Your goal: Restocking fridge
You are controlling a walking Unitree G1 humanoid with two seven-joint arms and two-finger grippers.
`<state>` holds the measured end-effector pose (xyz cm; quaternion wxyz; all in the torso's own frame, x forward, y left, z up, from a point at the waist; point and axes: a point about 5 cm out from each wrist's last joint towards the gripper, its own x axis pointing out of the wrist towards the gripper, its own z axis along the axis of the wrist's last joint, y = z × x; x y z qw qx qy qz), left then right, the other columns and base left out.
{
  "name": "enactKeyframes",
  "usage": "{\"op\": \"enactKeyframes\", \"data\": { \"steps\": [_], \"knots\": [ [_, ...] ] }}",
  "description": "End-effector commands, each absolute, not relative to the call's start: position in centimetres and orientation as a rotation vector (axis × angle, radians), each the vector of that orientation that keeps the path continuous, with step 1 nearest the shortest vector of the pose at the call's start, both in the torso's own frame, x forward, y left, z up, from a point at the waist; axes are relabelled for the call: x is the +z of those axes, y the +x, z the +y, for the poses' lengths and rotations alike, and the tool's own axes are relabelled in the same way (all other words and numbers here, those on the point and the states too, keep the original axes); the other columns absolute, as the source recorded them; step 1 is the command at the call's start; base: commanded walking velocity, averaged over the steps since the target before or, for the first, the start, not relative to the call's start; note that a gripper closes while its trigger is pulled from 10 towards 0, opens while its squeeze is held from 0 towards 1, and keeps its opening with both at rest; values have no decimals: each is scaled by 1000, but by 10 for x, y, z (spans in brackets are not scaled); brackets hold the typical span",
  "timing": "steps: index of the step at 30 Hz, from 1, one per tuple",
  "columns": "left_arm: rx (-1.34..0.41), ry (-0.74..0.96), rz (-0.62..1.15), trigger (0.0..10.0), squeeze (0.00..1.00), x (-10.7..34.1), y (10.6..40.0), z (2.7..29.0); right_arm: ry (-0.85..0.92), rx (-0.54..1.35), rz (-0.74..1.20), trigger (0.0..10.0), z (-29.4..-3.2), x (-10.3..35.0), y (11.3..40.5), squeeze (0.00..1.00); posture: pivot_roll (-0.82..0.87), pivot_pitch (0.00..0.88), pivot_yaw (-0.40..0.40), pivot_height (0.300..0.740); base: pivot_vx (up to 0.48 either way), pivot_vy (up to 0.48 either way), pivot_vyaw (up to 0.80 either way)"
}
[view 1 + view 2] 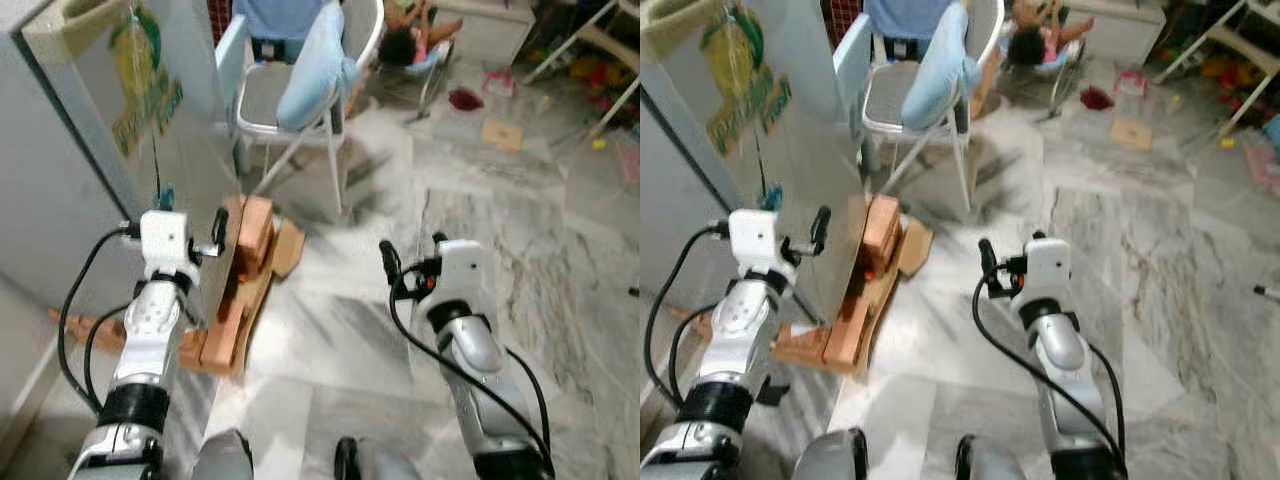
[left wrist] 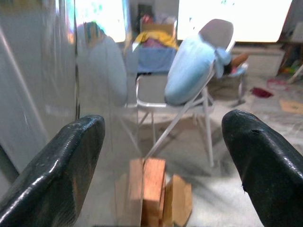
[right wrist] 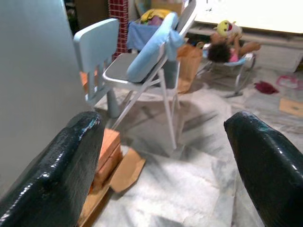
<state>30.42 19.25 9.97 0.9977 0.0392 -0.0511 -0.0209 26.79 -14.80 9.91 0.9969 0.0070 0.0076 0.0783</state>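
Both our silver arms reach forward, left gripper beside the grey fridge, right gripper over marble floor; each pincer gapes wide, holding nothing. Our fridge bears a yellow-green sticker, its writing unreadable. Orange bricks sit at its base, near a white folding chair.

- The fridge is a tall grey-silver cabinet standing upright at the robot's left, its door shut.
- Its glossy side panel mirrors the room and a folding chair.
- A yellow and green sticker sits high on that glossy panel; a thin dark line runs down below it.
- The base rests raised on orange bricks and wooden pieces on the marble floor, at the corner nearest the chair.
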Motion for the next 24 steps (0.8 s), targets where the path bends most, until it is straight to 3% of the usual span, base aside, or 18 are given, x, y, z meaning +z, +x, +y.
{"op": "enactKeyframes", "data": {
  "steps": [1,10,16,24],
  "knots": [
    [-40,72,-111,10000,0,104,298,194,10,135,20,10000,-154,98,266,0,-1,76,-42,740,322,352,0],
    [-52,62,-100,10000,0,108,267,190,-3,119,31,10000,-158,95,264,0,20,73,-49,740,307,363,0],
    [-56,63,-54,10000,0,101,245,189,-7,109,39,10000,-160,93,265,0,30,76,-51,740,0,0,0],
    [49,88,-37,10000,0,101,245,204,-12,98,43,10000,-161,93,265,0,29,80,-54,740,0,0,0]
  ]
}}
